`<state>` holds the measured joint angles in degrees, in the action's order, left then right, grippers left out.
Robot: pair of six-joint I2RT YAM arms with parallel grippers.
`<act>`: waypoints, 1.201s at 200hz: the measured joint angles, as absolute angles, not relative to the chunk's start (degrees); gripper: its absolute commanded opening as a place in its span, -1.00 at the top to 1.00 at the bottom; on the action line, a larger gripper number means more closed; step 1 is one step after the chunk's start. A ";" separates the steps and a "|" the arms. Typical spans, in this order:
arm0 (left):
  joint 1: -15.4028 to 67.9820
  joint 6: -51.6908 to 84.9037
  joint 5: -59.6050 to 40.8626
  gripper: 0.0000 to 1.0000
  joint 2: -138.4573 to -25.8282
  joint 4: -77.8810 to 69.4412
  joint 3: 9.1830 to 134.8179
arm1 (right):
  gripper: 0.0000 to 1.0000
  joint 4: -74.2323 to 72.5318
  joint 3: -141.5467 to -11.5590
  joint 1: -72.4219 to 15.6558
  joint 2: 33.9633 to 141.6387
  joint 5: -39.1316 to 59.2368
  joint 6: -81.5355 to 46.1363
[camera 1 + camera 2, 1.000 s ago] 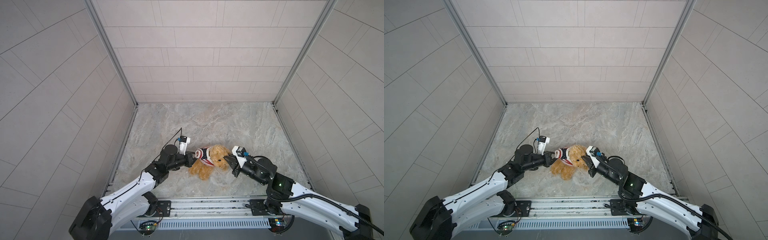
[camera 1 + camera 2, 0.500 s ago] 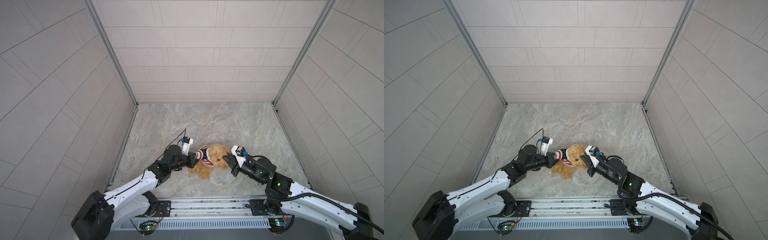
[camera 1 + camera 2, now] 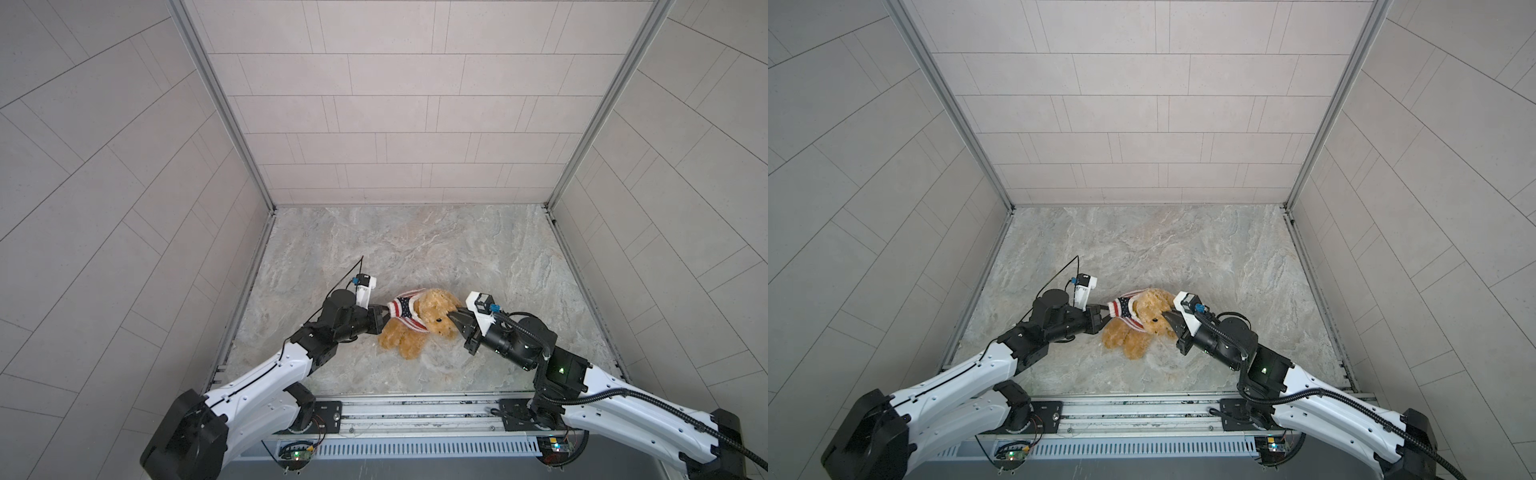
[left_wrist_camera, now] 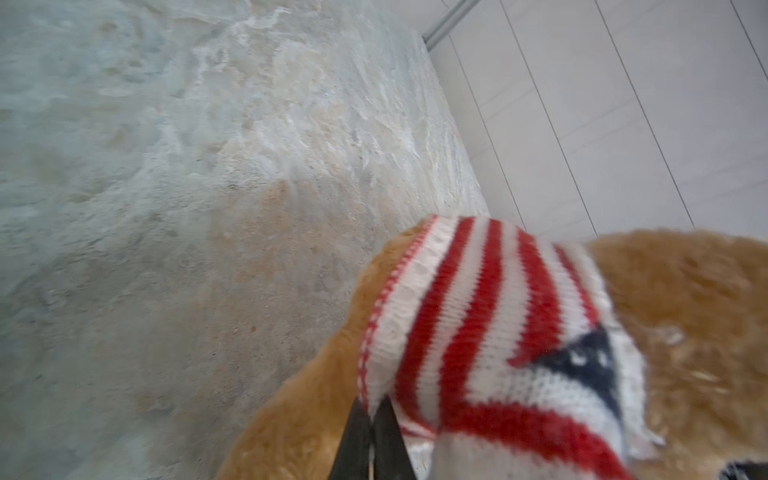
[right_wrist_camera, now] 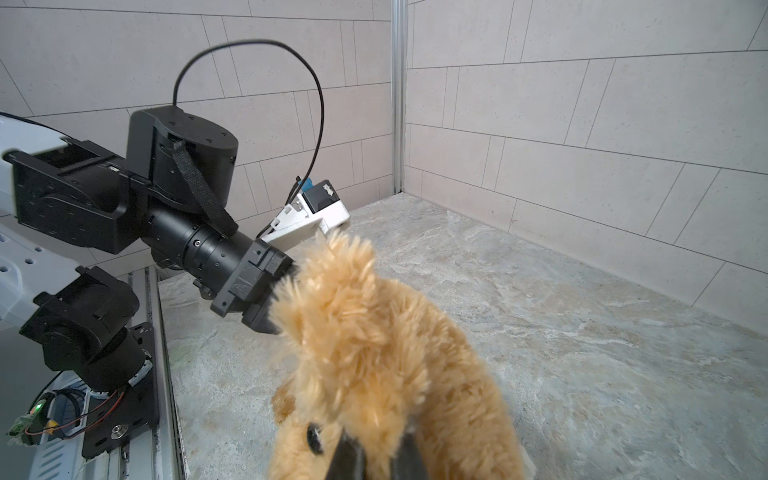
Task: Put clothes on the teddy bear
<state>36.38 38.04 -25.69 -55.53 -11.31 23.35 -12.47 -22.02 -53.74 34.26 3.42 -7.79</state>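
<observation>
Here is the teddy bear [image 3: 434, 309], lying in the near-middle of the marbled surface [image 3: 415, 249] with one arm on each side of it. In both top views its head points right and its fluffy legs trail off to the near left.

The striped sweater [image 3: 405, 309] in red, white and navy sits bunched around the upper body just behind the head. The belly and legs are bare, golden fur.

On the left, the left end effector [image 3: 384, 318] reaches in low. In the left wrist view its dark fingers [image 4: 359, 436] are pressed together, pinching the sweater's [image 4: 478, 316] white knitted hem, with bear [image 4: 685, 311] fur on both sides.

On the right, the right end effector [image 3: 453, 316] comes in at the face. The right wrist view shows its fingers [image 5: 347, 457] clamped on the plush of the bear's [image 5: 374, 353] head, right next to a dark eye, with fur bulging between them.

In a top view, the bear [image 3: 1150, 309] is stretched between the two grips, sweater [image 3: 1125, 307] side towards the left end effector [image 3: 1104, 318] and head towards the right end effector [image 3: 1169, 318]. Whether the body presses on the surface or hangs just off it, I cannot tell.
</observation>
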 measured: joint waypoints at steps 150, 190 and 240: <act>39.92 35.00 -22.15 0.47 -57.04 -8.49 25.67 | 1.00 -12.97 -22.02 -53.87 35.29 2.63 -8.16; 36.64 32.84 -17.69 0.14 -51.48 0.51 25.87 | 1.00 -9.67 -22.20 -54.00 34.26 1.54 -7.75; 37.56 28.42 -17.34 -0.12 -40.93 9.72 29.98 | 1.00 -2.81 -26.15 -54.00 34.79 -0.10 -6.13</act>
<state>37.56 28.42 -17.34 -40.93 9.72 29.98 -2.81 -26.15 -54.00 34.79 -0.10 -6.13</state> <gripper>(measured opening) 0.531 0.095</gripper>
